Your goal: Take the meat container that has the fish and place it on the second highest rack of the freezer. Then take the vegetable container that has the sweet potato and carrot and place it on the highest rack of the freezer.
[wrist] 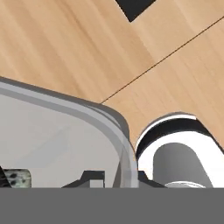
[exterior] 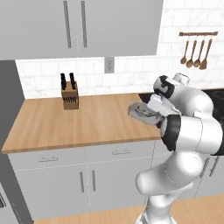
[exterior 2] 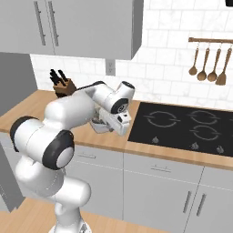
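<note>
The hand (exterior: 154, 114) pinches the rim of the meat container (exterior: 141, 110) — fish (exterior: 145, 113) inside — above the counter's (exterior: 83, 120) right end; knife block (exterior: 69, 96) near the back edge.

Even, bright rendered light with soft shadows; faint sheen on the wooden countertop (exterior: 87, 122); hand view slightly soft.

Left base cam sits behind arm, left side, looks forward and down over wooden counter (exterior: 78, 120), knife block (exterior: 70, 97), wall cabinets. Right base cam same deal from right side, catches cooktop (exterior 2: 182, 127) too. Both share counter, knife block, hanging utensils (exterior: 197, 52), white arm. Hand cam rides on end effector, super close, staring down at tray rim (wrist: 109, 118) over wood.
</note>
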{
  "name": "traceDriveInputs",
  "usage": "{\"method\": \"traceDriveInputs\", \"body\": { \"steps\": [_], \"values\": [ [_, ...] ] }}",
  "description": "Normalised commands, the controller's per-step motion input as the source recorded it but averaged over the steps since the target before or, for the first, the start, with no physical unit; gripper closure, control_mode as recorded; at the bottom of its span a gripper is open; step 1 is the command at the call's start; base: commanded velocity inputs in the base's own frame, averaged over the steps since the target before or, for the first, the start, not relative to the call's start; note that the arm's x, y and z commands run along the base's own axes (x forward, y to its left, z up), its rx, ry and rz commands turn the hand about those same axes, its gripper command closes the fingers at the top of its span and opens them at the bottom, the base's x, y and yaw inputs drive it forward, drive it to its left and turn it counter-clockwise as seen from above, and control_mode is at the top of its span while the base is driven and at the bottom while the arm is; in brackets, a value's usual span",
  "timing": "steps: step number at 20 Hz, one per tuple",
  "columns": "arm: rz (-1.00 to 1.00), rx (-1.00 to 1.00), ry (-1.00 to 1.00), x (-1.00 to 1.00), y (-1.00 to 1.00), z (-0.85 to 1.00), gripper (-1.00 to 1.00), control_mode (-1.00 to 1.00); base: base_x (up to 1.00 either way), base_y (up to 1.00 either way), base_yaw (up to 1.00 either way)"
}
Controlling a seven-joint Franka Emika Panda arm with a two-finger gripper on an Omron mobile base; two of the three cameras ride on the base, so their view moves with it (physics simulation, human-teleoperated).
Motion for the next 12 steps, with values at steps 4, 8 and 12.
{"method": "traceDriveInputs", "body": {
  "steps": [4, 8, 12],
  "values": [
    [0.54, -0.01, -0.09, -0.73, 0.02, 0.54, 1.00, -1.00, 0.00, 0.00, 0.00],
    [0.53, -0.03, -0.13, -0.83, 0.11, 0.54, 1.00, -1.00, 0.00, 0.00, 0.00],
    [0.49, -0.03, -0.16, -0.76, 0.14, 0.54, 1.00, -1.00, 0.00, 0.00, 0.00]
  ]
}}
